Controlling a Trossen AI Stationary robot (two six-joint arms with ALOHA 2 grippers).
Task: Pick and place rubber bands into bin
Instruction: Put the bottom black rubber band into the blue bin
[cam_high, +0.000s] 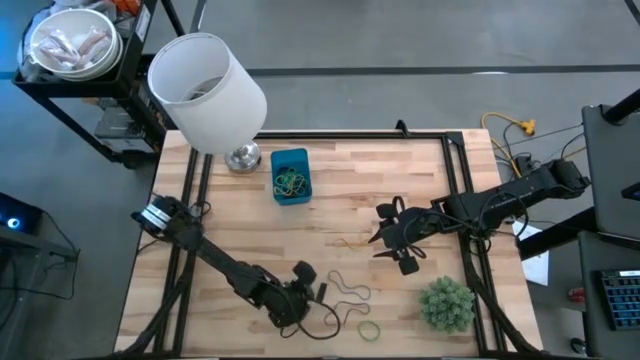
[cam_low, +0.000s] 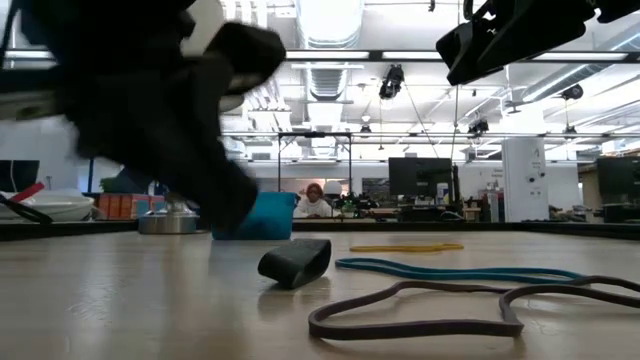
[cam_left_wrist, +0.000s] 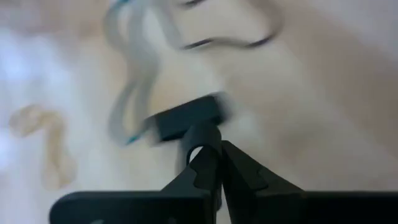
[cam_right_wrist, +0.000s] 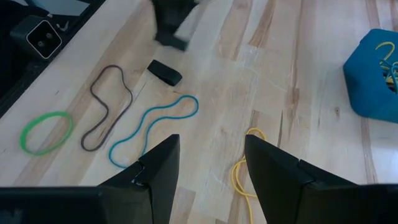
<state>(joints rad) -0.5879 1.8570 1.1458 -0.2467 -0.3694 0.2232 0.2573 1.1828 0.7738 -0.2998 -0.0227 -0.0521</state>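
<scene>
Nearest the table's front edge lies one green rubber band (cam_right_wrist: 46, 132). Just behind it, the left gripper (cam_left_wrist: 211, 155) is pinched fully together, and one black band (cam_right_wrist: 165, 71) rests on the wood at its tips, seemingly not caught. A good grasp would need the jaws parted, set low astride one side of that loop. Beyond lie one brown band (cam_right_wrist: 109, 106), one teal band (cam_right_wrist: 155, 127) and one yellow band (cam_right_wrist: 245, 171): five loose. The right gripper (cam_right_wrist: 211, 155) hovers part open and empty at mid-table. Farthest, the one blue bin (cam_high: 303, 160) holds several more

Two matte black jointed arms (cam_high: 215, 258) (thin dark cables alongside), each ending in tapered angular fingers (cam_right_wrist: 273, 168).
</scene>
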